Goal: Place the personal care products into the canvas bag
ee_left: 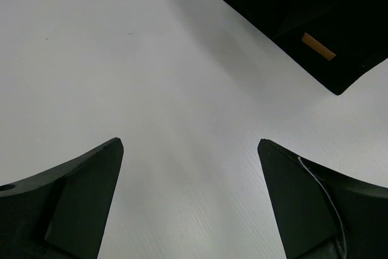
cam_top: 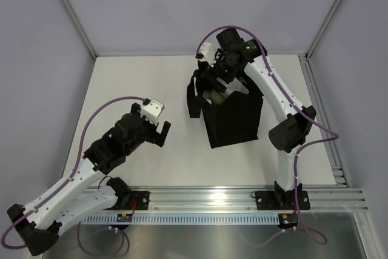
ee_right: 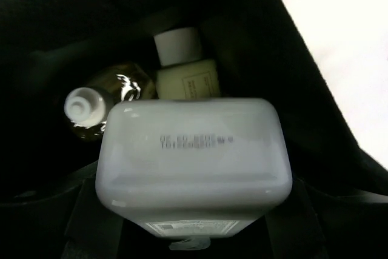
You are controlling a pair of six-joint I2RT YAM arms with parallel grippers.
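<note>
1. The left gripper (cam_top: pixel 159 134) hangs over the bare white table (cam_top: pixel 133 83), well to the left of the canvas bag (cam_top: pixel 233 122) and nearer the arm bases than the bag's mouth; its claw is spread wide and pinches nothing.
2. From the left wrist, the same claw frames empty tabletop; one corner of the bag shows beyond it, bearing a small tan rectangular tag (ee_left: pixel 318 47) with no writing that can be read.
3. The bag stands boxy and black right of centre on the table; one loop handle droops over its left side.
4. The right gripper (cam_top: pixel 217 86) reaches down into the bag's far-left mouth; its claw is letting go of the flat white bottle (ee_right: pixel 194 162), base towards the wrist camera, just above the bag's contents.
5. A dotted printed code crosses that base, too blurred to read; a label edge lower down is illegible.
6. Deeper inside the bag lies the pale cream bottle (ee_right: pixel 185 77), white-capped, its faint label unreadable; just beside it, to its left, lies an amber-tinted bottle (ee_right: pixel 106 104) with a pale neck.
</note>
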